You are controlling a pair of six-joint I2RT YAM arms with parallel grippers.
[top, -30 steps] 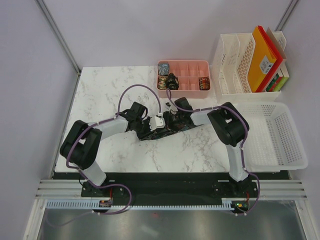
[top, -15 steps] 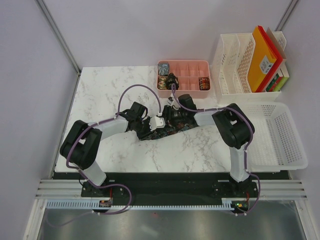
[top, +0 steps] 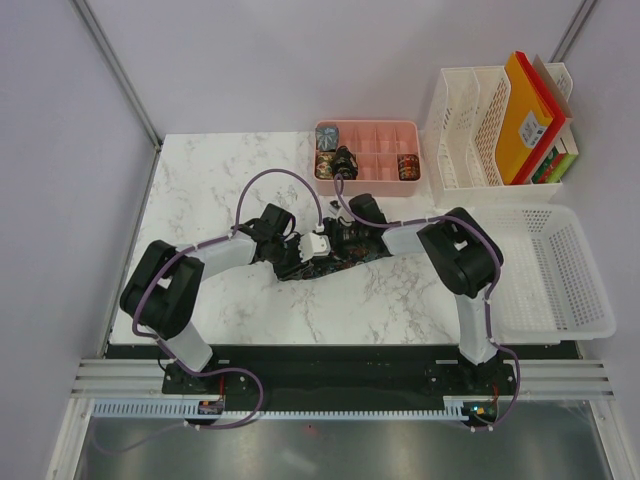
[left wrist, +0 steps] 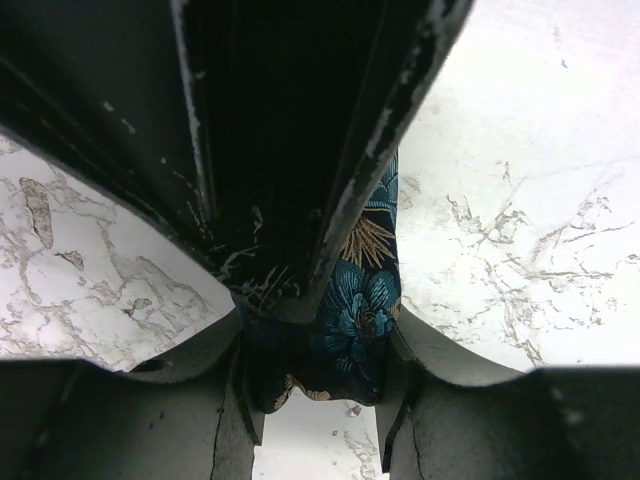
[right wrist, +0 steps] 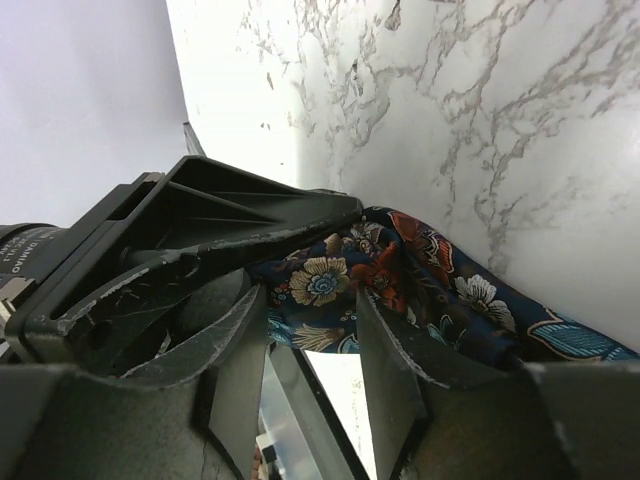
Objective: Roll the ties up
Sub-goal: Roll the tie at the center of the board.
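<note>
Dark floral fabric necktie (top: 352, 262) lies mid white marble desk (top: 220, 180), clamped by left claw (left wrist: 318, 345), right claw (right wrist: 310, 298) closing on it, roll seemingly unfinished. Grey-blue coil (top: 327, 137), dark coil (top: 345, 160) and red-orange coil (top: 408, 167) are done, sitting in pink plastic compartment tray (top: 380, 127).

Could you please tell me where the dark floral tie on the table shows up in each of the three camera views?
Top external: the floral tie lies mid-table, nearer the camera than the pink tray.
Left wrist: the floral tie sits at lower centre, blue flowers showing.
Right wrist: the floral tie runs from the centre to the lower right edge.
Shared landmark: the marble tabletop under it.
</note>
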